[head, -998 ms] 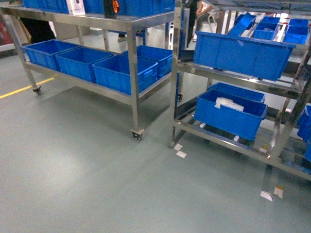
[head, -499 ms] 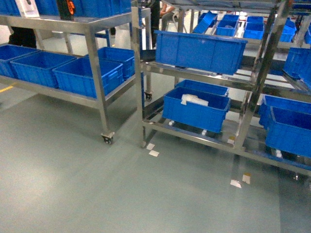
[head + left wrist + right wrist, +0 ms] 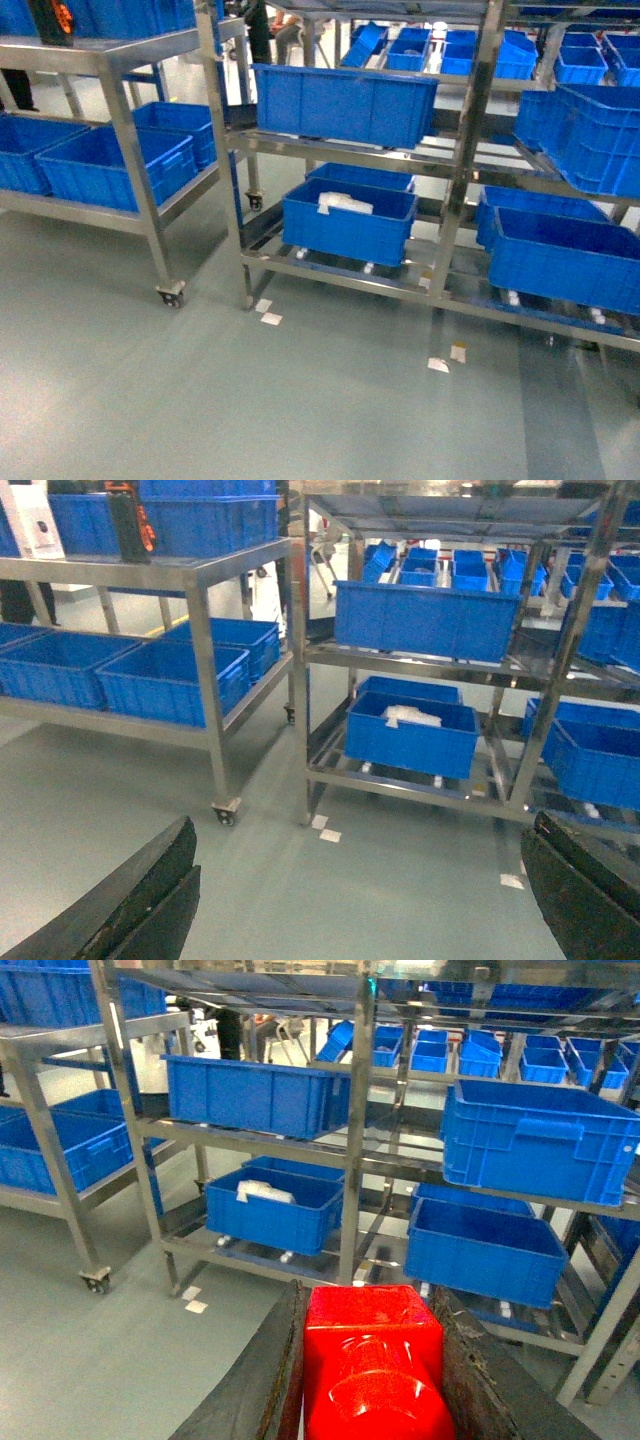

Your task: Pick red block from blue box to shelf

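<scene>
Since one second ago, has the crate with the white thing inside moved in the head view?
Yes in the picture: the crate slid left, but together with its shelf and the floor markers. The camera turned; the crate itself stayed put.

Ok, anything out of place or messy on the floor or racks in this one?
Only small things. Pale scraps lie on the floor by the shelf feet: one pair and another. A crumpled white item sits in a low blue crate. The right pincer holds the red block; nothing spilled.

Red block [image 3: 372, 1360] sits between claw fingers [image 3: 262, 1380], shelf [image 3: 355, 1140] beyond.
</scene>
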### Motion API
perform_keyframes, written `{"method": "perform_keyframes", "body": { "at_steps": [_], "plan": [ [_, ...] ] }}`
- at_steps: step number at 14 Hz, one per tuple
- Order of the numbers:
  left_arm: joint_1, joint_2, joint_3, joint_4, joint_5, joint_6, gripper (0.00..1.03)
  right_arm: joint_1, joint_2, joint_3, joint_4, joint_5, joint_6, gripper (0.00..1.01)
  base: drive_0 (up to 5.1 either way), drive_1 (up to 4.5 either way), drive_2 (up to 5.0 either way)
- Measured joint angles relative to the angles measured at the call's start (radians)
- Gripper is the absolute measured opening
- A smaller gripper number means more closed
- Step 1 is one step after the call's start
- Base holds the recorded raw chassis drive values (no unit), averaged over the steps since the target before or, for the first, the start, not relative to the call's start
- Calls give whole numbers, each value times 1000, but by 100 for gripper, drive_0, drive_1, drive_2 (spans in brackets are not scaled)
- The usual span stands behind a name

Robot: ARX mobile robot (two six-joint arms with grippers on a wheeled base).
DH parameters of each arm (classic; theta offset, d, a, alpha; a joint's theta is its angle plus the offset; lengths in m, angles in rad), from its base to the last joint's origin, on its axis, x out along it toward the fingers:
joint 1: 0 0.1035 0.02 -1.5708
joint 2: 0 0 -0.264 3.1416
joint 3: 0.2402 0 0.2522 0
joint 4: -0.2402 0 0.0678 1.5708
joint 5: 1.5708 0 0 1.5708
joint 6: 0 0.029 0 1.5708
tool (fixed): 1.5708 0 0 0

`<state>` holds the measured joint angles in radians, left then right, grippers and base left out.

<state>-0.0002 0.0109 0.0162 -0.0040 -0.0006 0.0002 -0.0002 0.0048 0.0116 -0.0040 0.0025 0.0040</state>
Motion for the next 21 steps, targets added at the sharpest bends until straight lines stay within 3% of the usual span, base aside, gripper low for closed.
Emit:
{"method": "perform_keyframes", "body": {
  "at_steps": [14,21],
  "plan": [
    [0,0,0,0,0,0,98,0,0,0,0,0,0,28,-150,-150,-150],
    [0,0,0,0,0,0,98,0,0,0,0,0,0,28,-5,-5,-5]
  ]
}}
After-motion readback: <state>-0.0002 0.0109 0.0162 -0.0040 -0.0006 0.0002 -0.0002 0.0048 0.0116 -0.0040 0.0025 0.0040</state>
